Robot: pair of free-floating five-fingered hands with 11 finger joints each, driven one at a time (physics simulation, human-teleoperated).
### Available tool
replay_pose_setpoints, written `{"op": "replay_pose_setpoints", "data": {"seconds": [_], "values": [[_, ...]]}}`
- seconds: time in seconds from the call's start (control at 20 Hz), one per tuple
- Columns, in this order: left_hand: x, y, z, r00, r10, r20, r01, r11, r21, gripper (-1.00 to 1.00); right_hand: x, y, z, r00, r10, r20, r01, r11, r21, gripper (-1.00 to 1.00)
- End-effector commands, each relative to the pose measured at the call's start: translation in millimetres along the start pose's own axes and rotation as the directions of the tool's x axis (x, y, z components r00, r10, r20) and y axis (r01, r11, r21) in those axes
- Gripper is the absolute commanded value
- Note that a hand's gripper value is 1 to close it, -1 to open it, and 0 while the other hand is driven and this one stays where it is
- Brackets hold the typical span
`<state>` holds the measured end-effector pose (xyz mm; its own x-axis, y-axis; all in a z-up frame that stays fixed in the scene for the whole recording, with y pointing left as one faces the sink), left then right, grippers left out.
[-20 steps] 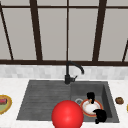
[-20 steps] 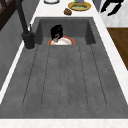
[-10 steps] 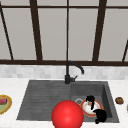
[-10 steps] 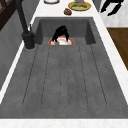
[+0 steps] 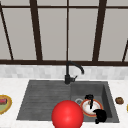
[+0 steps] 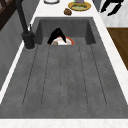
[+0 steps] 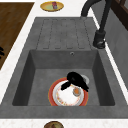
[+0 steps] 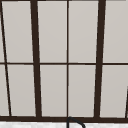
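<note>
A white plate with an orange rim [image 5: 86,109] [image 6: 65,41] [image 7: 58,98] lies on the floor of the sink basin, at the right. My left hand [image 5: 89,97] [image 6: 57,35] [image 7: 75,80] is low over the plate's far side, with its fingers spread downward and touching it. A small brownish bit [image 7: 76,92] sits on the plate beside that hand. My right hand [image 5: 100,116] [image 6: 111,6] hangs in the air in front of the sink's right end with relaxed fingers, holding nothing.
A black faucet [image 5: 68,75] [image 6: 25,27] [image 7: 100,32] stands behind the sink. A red ball [image 5: 67,115] sits at the front edge. A yellow plate [image 5: 3,103] [image 7: 52,6] lies on the left counter. A small brown item [image 5: 119,100] [image 6: 67,11] lies on the right counter.
The left hand has barely shifted over the plate. The right hand has stayed where it was.
</note>
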<state>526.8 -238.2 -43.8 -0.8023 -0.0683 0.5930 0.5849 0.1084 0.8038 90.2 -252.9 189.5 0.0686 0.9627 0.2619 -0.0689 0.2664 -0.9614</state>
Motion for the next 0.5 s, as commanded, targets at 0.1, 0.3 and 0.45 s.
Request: {"op": "replay_pose_setpoints", "data": {"seconds": [0.1, 0.3, 0.45], "values": [[-35.3, -8.0, -5.4, 0.9974, 0.064, 0.033, -0.065, 0.9974, 0.032, -1.00, 0.0, 0.0, 0.0, 1.000, 0.000, 0.000, 0.000, 1.000, 0.000, 0.00], [-66.7, -21.1, -5.4, 0.9985, 0.044, 0.031, -0.046, 0.9981, 0.041, -1.00, 0.0, 0.0, 0.0, 1.000, 0.000, 0.000, 0.000, 1.000, 0.000, 0.00], [-79.6, -25.3, -4.6, 0.9953, 0.088, 0.040, -0.090, 0.9954, 0.034, -1.00, 0.0, 0.0, 0.0, 1.000, 0.000, 0.000, 0.000, 1.000, 0.000, 0.00]]}}
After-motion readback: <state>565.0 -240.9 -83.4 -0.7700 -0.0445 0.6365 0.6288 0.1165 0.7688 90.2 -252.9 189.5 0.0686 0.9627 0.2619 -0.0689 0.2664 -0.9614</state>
